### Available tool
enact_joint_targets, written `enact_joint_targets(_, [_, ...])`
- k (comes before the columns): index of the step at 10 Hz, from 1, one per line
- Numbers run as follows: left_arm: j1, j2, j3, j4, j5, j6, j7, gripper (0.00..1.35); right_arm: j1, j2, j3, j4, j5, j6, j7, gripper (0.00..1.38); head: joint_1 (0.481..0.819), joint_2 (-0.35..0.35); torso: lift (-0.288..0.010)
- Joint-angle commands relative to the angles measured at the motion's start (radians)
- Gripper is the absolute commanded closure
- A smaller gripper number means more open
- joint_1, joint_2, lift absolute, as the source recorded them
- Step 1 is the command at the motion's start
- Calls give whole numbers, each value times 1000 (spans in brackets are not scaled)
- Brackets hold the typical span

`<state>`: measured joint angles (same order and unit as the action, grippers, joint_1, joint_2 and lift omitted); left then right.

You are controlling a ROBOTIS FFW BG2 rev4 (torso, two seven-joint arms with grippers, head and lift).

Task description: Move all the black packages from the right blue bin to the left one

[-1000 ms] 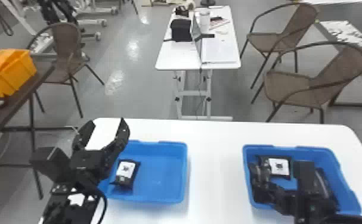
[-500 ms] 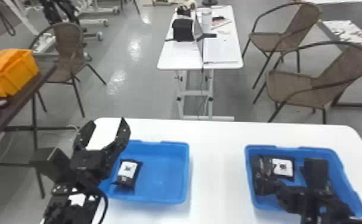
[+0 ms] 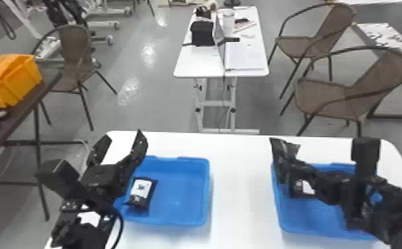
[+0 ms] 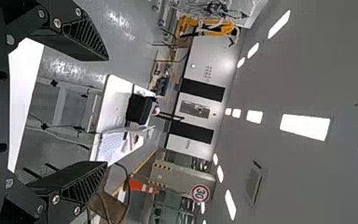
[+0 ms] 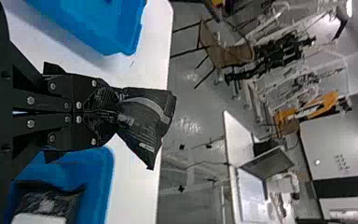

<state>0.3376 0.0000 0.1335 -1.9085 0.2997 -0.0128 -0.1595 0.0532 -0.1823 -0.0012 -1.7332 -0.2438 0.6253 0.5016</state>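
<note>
Lifting now, and up comes my right gripper (image 3: pixel 288 165) with a black package (image 5: pixel 142 119) pinched between its closed fingers! A second ago it was down inside the right blue bin (image 3: pixel 312 217); now, from the head view, I have the catch up by that bin's far left corner. In the right wrist view the fingers meet around one end of it, and the rest of the dark wrapper fans out beyond them.

Below, another package with a white label (image 3: pixel 307 187) lies in the right blue bin, partly hidden behind my right arm in the head view.

Over on the other side, the left blue bin (image 3: pixel 183 192) already holds one labelled package (image 3: pixel 141 193), lying near its left wall. My left gripper (image 3: pixel 123 140) waits by that bin's left side, fingers spread wide open, and it's in the same spot as a second ago.

Both bins sit on the white counter (image 3: pixel 238 185), well apart. Past it, a smaller white table (image 3: pixel 200 63) carries a black box (image 3: pixel 202 33), and two brown chairs stand to its right. Off to the left, an orange bin (image 3: pixel 21 79) rests on a dark table (image 3: pixel 27 109).
</note>
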Motion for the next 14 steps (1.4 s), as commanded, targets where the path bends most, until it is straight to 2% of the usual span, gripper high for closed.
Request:
enact_joint_targets(1, [-22, -3, -12, -4, 56, 57, -2, 237, -98, 0, 50, 9, 20, 16, 77, 1254, 695, 119, 0])
enact_joint_targets(2, [-37, -3, -21, -10, 99, 102, -3, 231, -162, 0, 102, 46, 24, 16, 135, 1254, 695, 128, 0])
enact_joint_targets(4, [-75, 15, -29, -10, 202, 206, -29, 231, -249, -11, 216, 101, -25, -19, 164, 1254, 695, 166, 0])
enact_joint_targets(5, [-98, 14, -25, -10, 219, 258, -58, 229, -283, -9, 267, 133, -63, -42, 169, 1254, 695, 180, 0])
enact_joint_targets(7, [-135, 8, -14, -10, 223, 350, -114, 229, -351, 17, 377, 210, -127, -99, 184, 1254, 695, 203, 0])
enact_joint_targets(9, [-143, 6, -15, -7, 216, 364, -117, 229, -401, 17, 474, 245, -180, -121, 189, 1254, 695, 251, 0])
enact_joint_targets(12, [-149, -2, -17, 0, 228, 343, -118, 229, -409, 17, 497, 282, -238, -127, 187, 1254, 695, 289, 0])
enact_joint_targets(14, [-160, 3, -21, 2, 256, 384, -123, 283, -418, 23, 503, 297, -233, -139, 187, 1254, 695, 293, 0])
